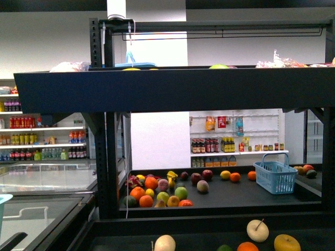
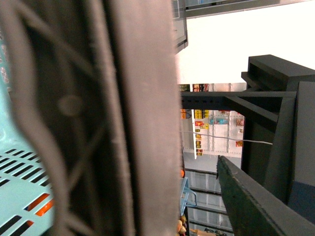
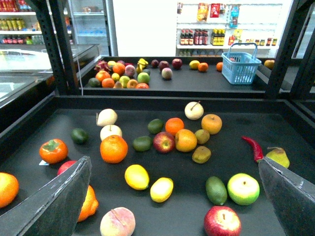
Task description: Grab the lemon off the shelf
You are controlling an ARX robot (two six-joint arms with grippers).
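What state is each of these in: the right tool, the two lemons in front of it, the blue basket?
Right tool: open, holding nothing.
Lemons: lying loose on the shelf, not gripped.
Basket: upright, handle raised.

White wall (image 1: 157, 138), bottle-lined shelves (image 1: 241, 153)

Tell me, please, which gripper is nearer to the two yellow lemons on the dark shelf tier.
Right. The right gripper hangs open above the lemons, which show between its fingers. The left arm's camera sees only a light-blue basket and the shelf posts, no lemons.
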